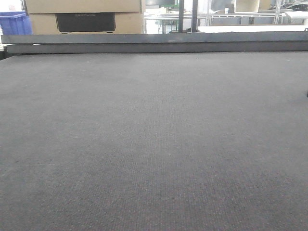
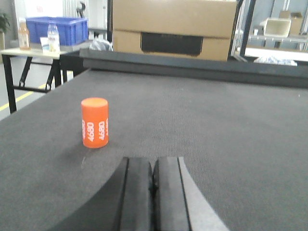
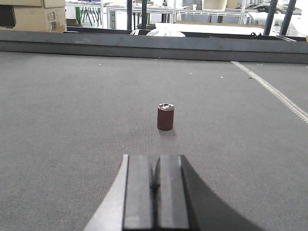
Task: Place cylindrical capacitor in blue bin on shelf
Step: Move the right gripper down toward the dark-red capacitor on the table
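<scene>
in the exterior front-facing view, the dark grey carpeted table (image 1: 154, 144) filled nearly the whole picture. neither arm showed there, and no task item lay on the part in view. a blue plastic bin (image 1: 12, 21) stood far off at the upper left beside a brown cardboard box (image 1: 84, 14), and metal shelving could be made out in the background at the upper right. in the left wrist view, the left gripper (image 2: 153, 168) hung low over the table with its black pads pressed together and nothing between them. an orange upright cylinder with white 4680 lettering (image 2: 95, 122) stood ahead and to the left, well apart from it. in the right wrist view, the right gripper (image 3: 155, 166) was likewise closed and empty. a small dark brown cylinder with a silvery top (image 3: 165, 117) stood upright on the table straight ahead, near but not touching. that brown piece looked most like the capacitor. by this showing the task had hardly begun: the jaws were not yet opened, nothing was grasped, and the pickup, the carry and the drop into the bin were all left.
</scene>
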### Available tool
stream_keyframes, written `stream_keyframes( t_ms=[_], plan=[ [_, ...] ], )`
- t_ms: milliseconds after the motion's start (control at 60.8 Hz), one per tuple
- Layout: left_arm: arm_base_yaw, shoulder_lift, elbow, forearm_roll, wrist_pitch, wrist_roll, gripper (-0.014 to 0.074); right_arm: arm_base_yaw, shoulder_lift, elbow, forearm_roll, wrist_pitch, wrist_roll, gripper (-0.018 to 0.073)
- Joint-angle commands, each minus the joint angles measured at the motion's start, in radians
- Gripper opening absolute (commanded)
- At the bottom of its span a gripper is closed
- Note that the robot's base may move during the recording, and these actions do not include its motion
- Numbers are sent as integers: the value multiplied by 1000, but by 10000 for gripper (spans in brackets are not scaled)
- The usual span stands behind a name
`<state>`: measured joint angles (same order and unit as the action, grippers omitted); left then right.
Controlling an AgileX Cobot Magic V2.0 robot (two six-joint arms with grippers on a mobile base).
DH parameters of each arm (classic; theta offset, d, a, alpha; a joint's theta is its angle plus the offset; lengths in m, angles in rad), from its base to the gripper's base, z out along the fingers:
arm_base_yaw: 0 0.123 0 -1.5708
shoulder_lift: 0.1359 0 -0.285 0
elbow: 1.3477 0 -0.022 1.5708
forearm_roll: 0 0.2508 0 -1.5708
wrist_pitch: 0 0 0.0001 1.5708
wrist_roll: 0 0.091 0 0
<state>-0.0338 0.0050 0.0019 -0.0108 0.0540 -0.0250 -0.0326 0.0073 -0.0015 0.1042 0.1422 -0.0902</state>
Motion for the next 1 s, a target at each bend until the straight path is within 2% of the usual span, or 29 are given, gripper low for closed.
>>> stream_keyframes(
  t_ms=[0,280,362,444,510,559,625,724,806,954,987],
  plan=[
    [-7,-5,-2,-3,-45,-5,-111,-5,-7,2,1,-46,1,-162],
    [-7,-5,-2,-9,-132,-5,-111,-5,-7,2,1,-112,1,-162],
    [-7,-5,-2,-9,-189,-5,-111,-5,-7,2,3,-185,1,-162],
    [-7,-5,-7,-9,-168,-5,-111,-5,-7,-6,31,-227,1,-162],
    [-7,-5,-54,-9,-117,-5,-111,-5,-7,-98,38,-151,1,-162],
    [-7,-5,-119,-9,-48,-5,-111,-5,-7,-198,36,-15,1,-162],
    [-7,-5,-202,-2,28,-5,-111,-5,-5,-323,26,95,1,-162],
    [-7,45,-326,0,160,-5,-99,-5,69,-468,26,165,1,-162],
    [-7,115,-398,0,216,-5,-27,-5,166,-563,26,180,1,-162],
    [-7,237,-490,0,219,-5,211,-5,350,-652,26,180,1,-158],
    [-7,271,-508,0,219,-5,276,-5,399,-667,26,178,1,-130]
  ],
)
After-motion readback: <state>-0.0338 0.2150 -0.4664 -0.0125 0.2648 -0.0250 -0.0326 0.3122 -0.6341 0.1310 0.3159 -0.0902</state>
